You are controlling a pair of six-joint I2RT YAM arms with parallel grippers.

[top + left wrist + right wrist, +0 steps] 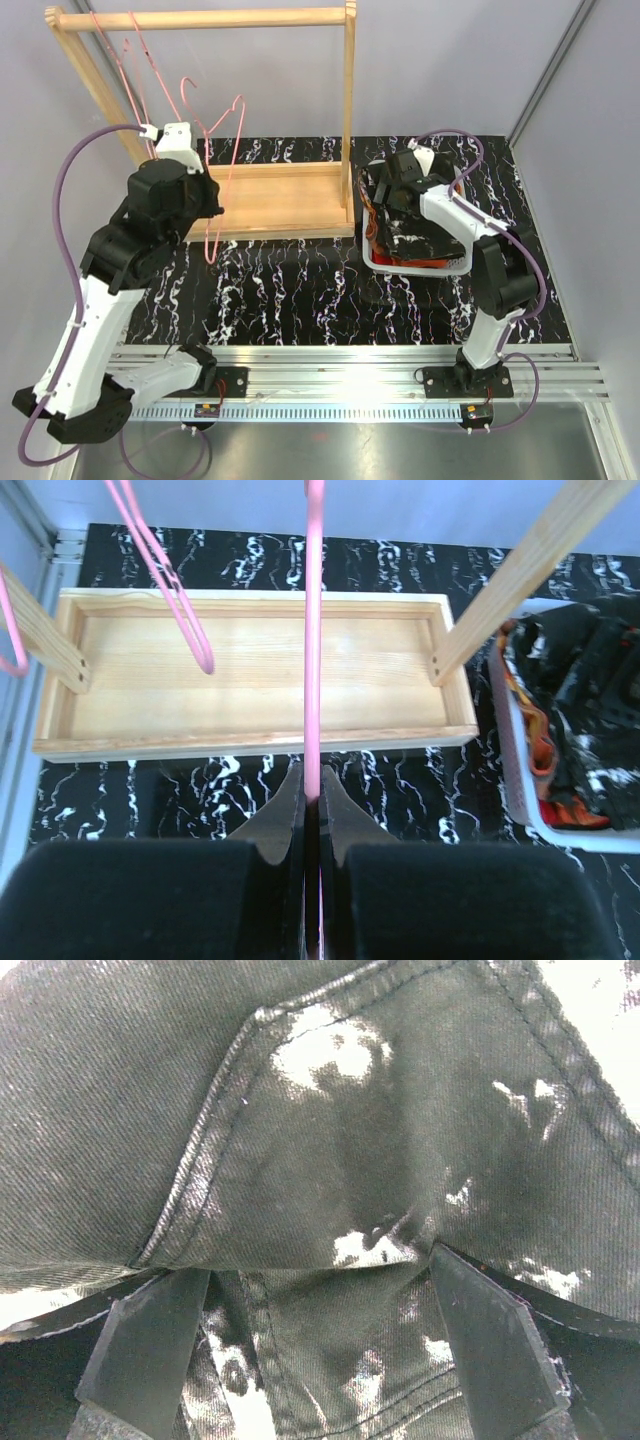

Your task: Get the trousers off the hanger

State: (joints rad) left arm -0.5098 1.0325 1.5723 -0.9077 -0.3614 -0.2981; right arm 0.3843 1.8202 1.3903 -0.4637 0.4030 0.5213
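The left gripper is clenched on the wire of a bare pink hanger before the wooden rack, probably to hang it back up; the right gripper is released, fingers spread over the black trousers; these lie in the white basket at the right, above the red trousers and the orange-brown trousers; all three seem already off the hanger.

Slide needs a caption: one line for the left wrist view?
Left gripper, jaws shut on a pink hanger over the wooden tray; trousers lie in the white bin.
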